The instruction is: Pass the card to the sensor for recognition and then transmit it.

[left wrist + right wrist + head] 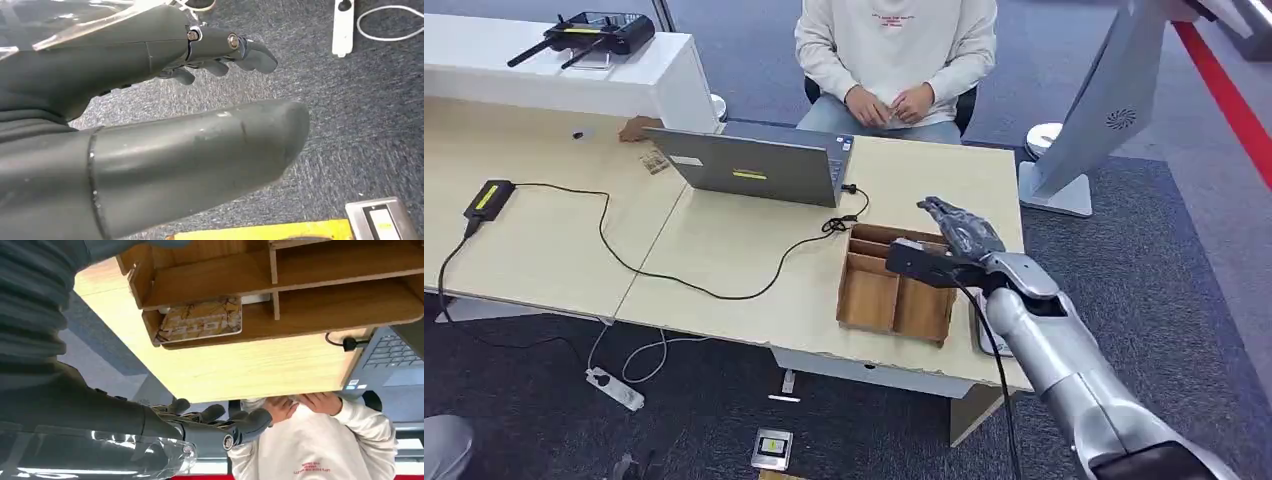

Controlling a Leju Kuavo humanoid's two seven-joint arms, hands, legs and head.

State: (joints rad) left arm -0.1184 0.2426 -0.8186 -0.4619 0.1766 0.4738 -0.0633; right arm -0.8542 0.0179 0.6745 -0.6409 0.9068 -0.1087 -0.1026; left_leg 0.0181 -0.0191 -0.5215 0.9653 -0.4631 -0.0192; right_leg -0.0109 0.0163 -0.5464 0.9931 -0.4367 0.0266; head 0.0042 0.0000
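Right hand (pixel 959 232) over the tray (pixel 864 295), fingers (pixel 215 415) spread, holding nothing; card (pixel 200 319) flat in a compartment below the hand, likely placed for pickup. Left hand (pixel 150 125) hanging above carpet, fingers apart, empty.

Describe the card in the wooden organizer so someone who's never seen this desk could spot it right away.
Start at the light wood desk with the open laptop. Near its right end, by the robot's right hand, sits a brown wooden organizer tray split into compartments. The card lies flat in an end compartment: beige, marbled with dark veins, with printed lettering.
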